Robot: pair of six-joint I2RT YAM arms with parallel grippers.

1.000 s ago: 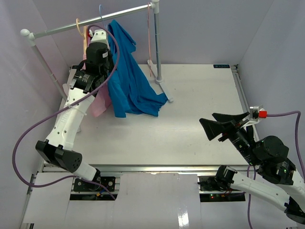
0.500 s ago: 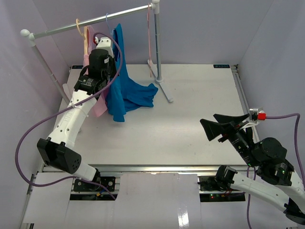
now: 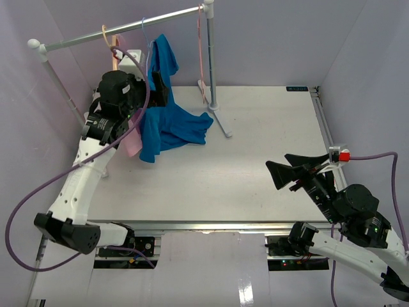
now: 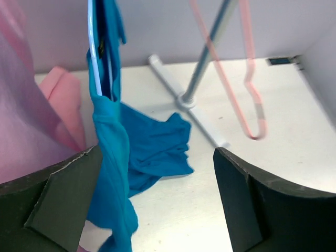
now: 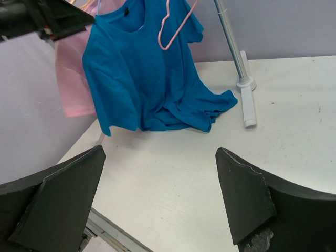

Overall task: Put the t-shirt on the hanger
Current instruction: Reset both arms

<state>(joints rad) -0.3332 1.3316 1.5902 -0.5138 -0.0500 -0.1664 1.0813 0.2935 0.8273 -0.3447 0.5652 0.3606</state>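
The bright blue t-shirt [image 3: 163,64] hangs by its neck from the light-blue hanger [image 4: 94,50], whose hook [image 3: 143,25] is over the rail. Its lower half lies crumpled on the table [image 3: 182,125]. My left gripper [image 3: 158,89] is beside the hanging cloth, jaws wide open and gripping nothing; in the left wrist view the t-shirt [image 4: 113,142] drapes just in front of the left finger [image 4: 58,202]. My right gripper [image 3: 287,167] hovers open over the table's near right, far from the t-shirt [image 5: 139,73].
A metal rail [image 3: 83,39] on two posts spans the back left, its right post [image 3: 211,64] standing on a foot [image 4: 184,100]. A pink hanger [image 3: 200,54], a cream hanger [image 3: 114,48] and a pale pink garment [image 3: 131,144] also hang there.
My left gripper has opened and let go of the t-shirt, but is still beside it. The shirt's top now hangs free on the hanger. The right arm barely moved.
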